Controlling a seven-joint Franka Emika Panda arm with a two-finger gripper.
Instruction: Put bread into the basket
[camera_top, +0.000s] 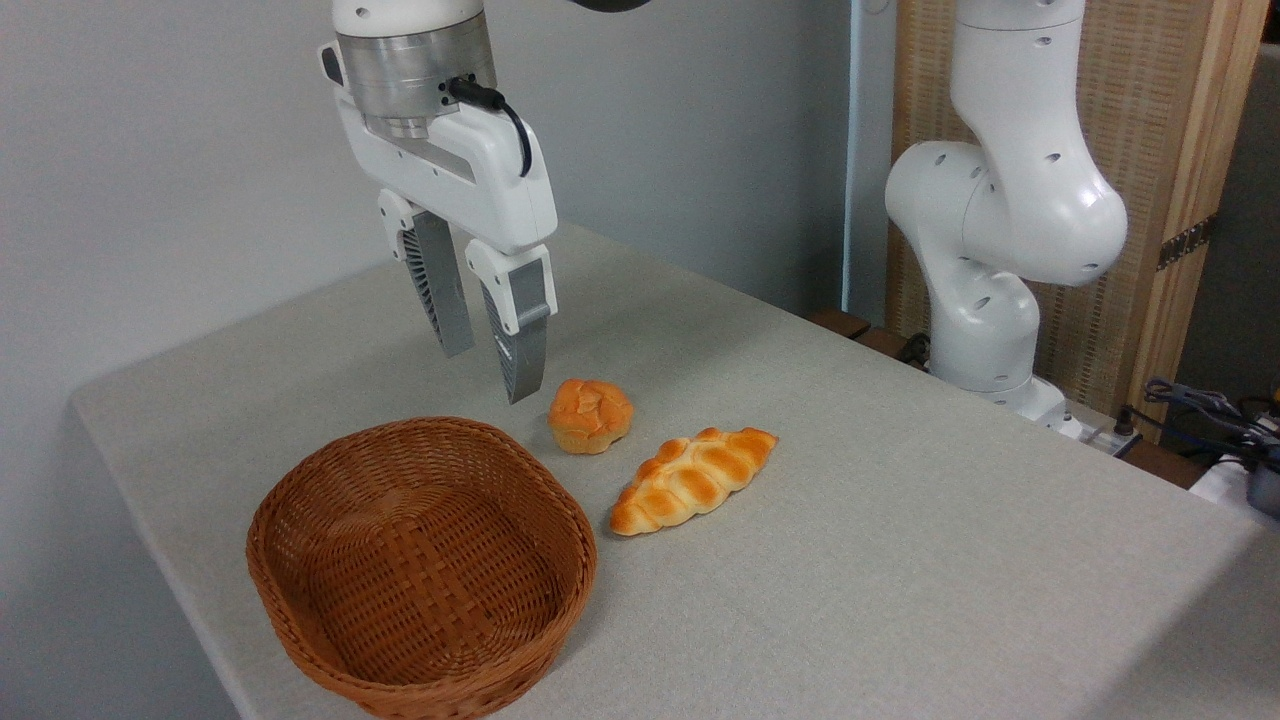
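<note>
The bread (693, 479), a long braided golden-orange loaf, lies on the grey table just right of the basket. The brown wicker basket (300, 490) sits near the table's front-left corner with nothing inside. My gripper (490, 375) hangs open in the air above the basket's far rim, up and to the left of the bread. Nothing is between its grey fingers (520, 340).
A small round orange bun (590, 415) rests beside the basket's far rim, close to the right fingertip and just left of the loaf. The arm's white base (985, 330) stands at the table's back right, with cables (1200, 410) beyond it.
</note>
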